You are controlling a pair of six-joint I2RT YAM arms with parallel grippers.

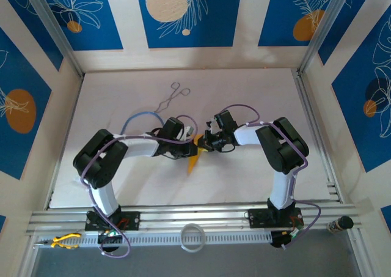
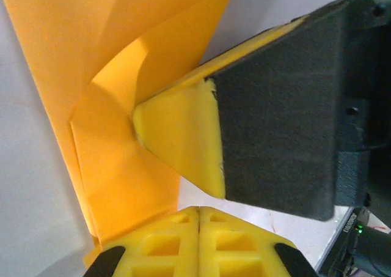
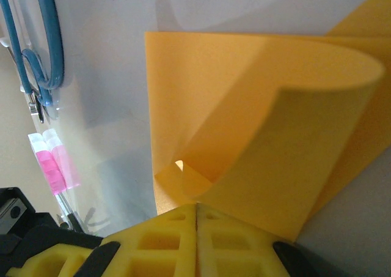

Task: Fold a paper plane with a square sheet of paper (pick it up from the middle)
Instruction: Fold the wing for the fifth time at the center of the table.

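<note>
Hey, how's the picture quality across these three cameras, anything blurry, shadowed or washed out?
Top external view: evenly lit and sharp, only soft shadows on the white table, the orange paper small. Left wrist view: very close, paper edges soft, its fold shaded. Right wrist view: the curled paper near the lens is blurred and throws a faint shadow on the table.

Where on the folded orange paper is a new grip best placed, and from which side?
Likely the free pointed end of the paper plane, from the near side: it is narrow and juts toward the arm bases, while the shut left gripper and right gripper crowd its far part.
</note>
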